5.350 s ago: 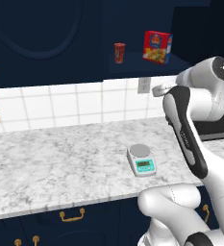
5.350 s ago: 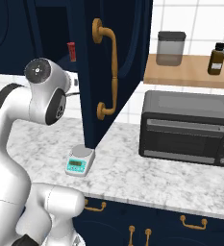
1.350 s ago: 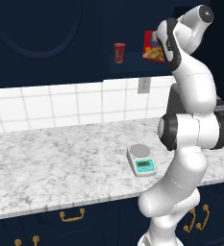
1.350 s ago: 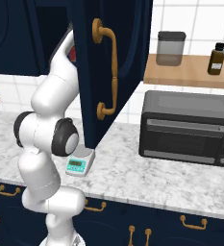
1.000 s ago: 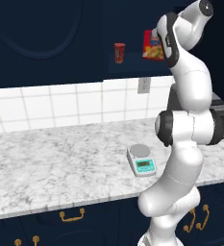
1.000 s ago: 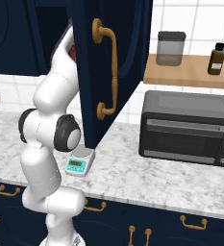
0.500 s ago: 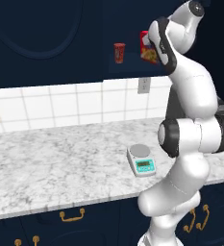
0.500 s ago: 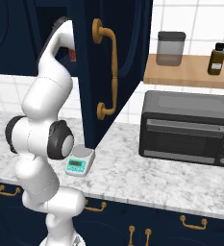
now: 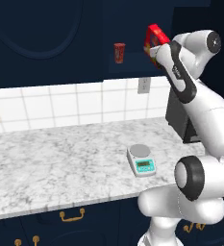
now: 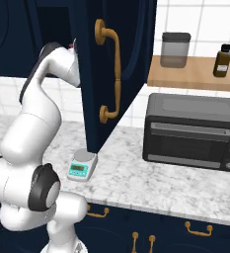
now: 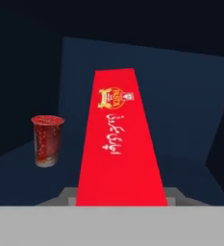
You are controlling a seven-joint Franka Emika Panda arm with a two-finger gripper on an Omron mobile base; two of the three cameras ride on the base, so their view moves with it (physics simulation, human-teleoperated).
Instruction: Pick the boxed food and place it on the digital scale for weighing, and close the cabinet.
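Open cabinet point(image 10: 111, 69) door, glossy navy with long brass handle, hangs right over digital scale point(image 9: 142, 160) near front edge of speckled marble counter point(image 9: 51, 168). Small red cup point(image 9: 119, 53) sits on cabinet shelf left of boxed food point(image 9: 155, 40). Red cardboard box tilted, up at cabinet opening, gripper point(image 9: 156, 48) jaws clamped narrow on it. Boxy black toaster oven point(image 10: 193, 131) toward counter's right end; glass jar point(image 10: 175, 49) and brown bottle point(image 10: 221, 61) on wooden shelf above.

You see the digital scale point(image 9: 142, 160) from both base views beside the arm; hand view looks closely into the cabinet point(image 11: 190, 86).
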